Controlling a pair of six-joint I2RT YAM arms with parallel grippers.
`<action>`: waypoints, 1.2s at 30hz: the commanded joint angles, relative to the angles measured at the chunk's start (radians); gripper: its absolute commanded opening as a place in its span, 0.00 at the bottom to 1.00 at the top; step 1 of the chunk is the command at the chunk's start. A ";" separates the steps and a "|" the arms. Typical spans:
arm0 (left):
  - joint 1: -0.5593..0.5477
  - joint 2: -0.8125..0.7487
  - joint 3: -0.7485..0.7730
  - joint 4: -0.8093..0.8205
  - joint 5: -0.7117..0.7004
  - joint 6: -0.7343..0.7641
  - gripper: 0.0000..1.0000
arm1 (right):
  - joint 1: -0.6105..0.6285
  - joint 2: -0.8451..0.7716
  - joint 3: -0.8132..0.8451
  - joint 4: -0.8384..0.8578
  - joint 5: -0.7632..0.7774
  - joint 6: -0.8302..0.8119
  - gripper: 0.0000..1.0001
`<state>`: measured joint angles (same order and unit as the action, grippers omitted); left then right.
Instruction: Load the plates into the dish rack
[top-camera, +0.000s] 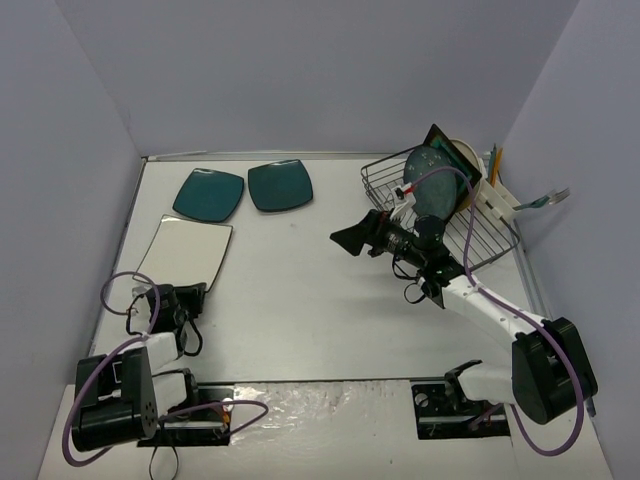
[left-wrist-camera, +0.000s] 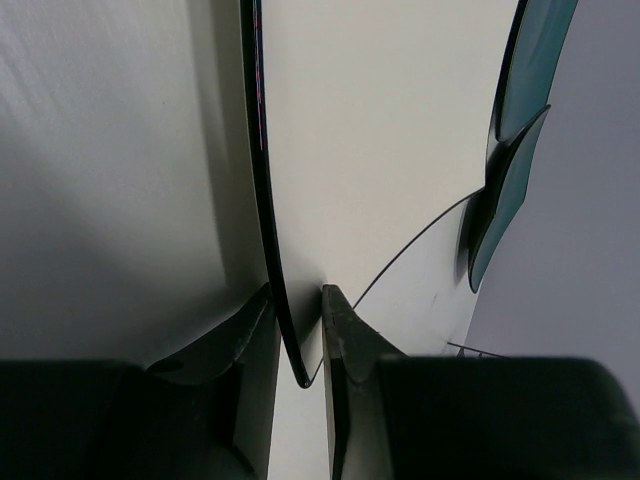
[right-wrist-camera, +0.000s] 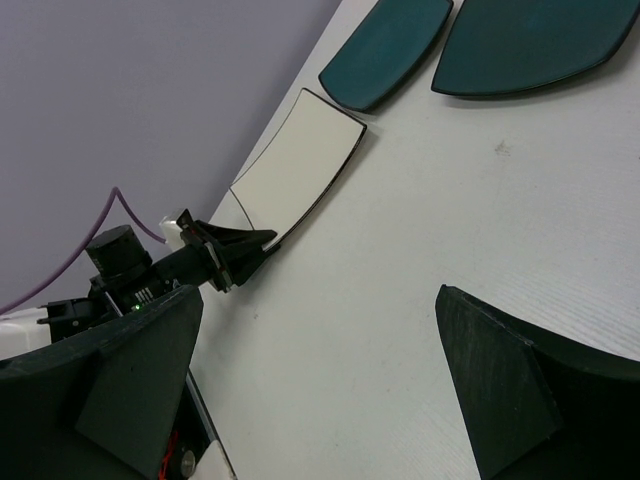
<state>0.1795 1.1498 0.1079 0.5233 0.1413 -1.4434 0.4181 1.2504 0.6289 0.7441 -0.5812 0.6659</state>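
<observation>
The white square plate lies at the left of the table. My left gripper is shut on its near rim; in the left wrist view the plate's dark edge runs between the fingers. Two dark teal square plates lie flat behind it. The dish rack at the right holds the blue-grey round plate, the brown-rimmed teal plate and a cream plate. My right gripper is open and empty, left of the rack over bare table.
The white utensil holder hangs on the rack's right side with utensils in it. Purple walls close the table on three sides. The right wrist view shows the white plate, both teal plates and the left gripper.
</observation>
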 joint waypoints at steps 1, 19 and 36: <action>-0.011 -0.050 -0.008 -0.111 0.088 0.044 0.00 | 0.014 0.007 0.017 0.070 0.006 -0.003 1.00; -0.545 0.003 0.089 -0.052 0.032 -0.012 0.00 | 0.116 0.069 -0.063 0.063 0.106 0.047 1.00; -0.652 -0.089 0.225 -0.060 -0.050 -0.108 0.00 | 0.285 0.272 -0.264 0.445 0.317 0.410 1.00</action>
<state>-0.4456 1.0938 0.2703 0.3725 0.1149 -1.5165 0.6710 1.4313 0.3536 0.9189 -0.3397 0.9380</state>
